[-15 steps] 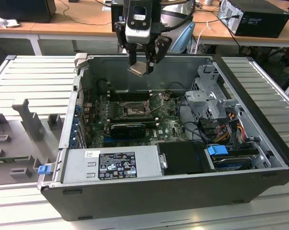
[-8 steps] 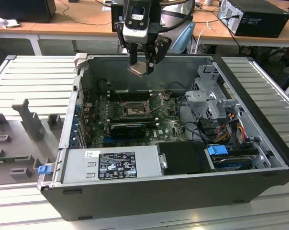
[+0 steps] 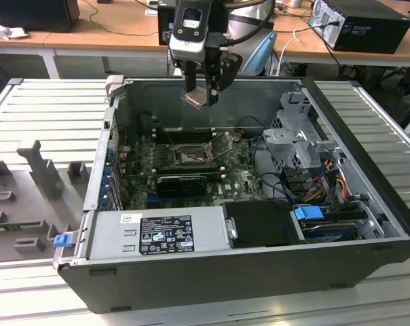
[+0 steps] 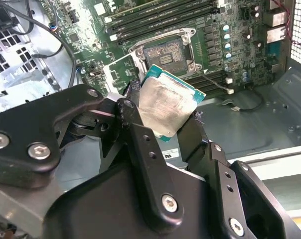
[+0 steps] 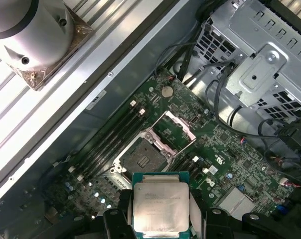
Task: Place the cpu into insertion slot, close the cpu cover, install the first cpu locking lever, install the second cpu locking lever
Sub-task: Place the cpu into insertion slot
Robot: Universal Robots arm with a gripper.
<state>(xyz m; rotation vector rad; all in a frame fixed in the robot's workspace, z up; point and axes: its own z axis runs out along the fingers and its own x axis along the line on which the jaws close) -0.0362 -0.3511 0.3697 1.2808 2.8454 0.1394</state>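
Silver-beige metal faces both wrist views: the cpu (image 5: 160,206), ringed by its green edge, is clamped flat between the black fingers (image 4: 140,142) of the gripper (image 3: 205,92). In the exterior view the gripper hangs over the open computer case (image 3: 259,272), near its far wall and well above the green circuit board (image 5: 225,159). The insertion slot (image 5: 143,158) lies bare on that board, dark inside its silver rim, well apart from the chip. The cpu cover (image 5: 180,123) stands swung open, tilted up just beside the slot. Long black memory slots (image 4: 160,15) run alongside
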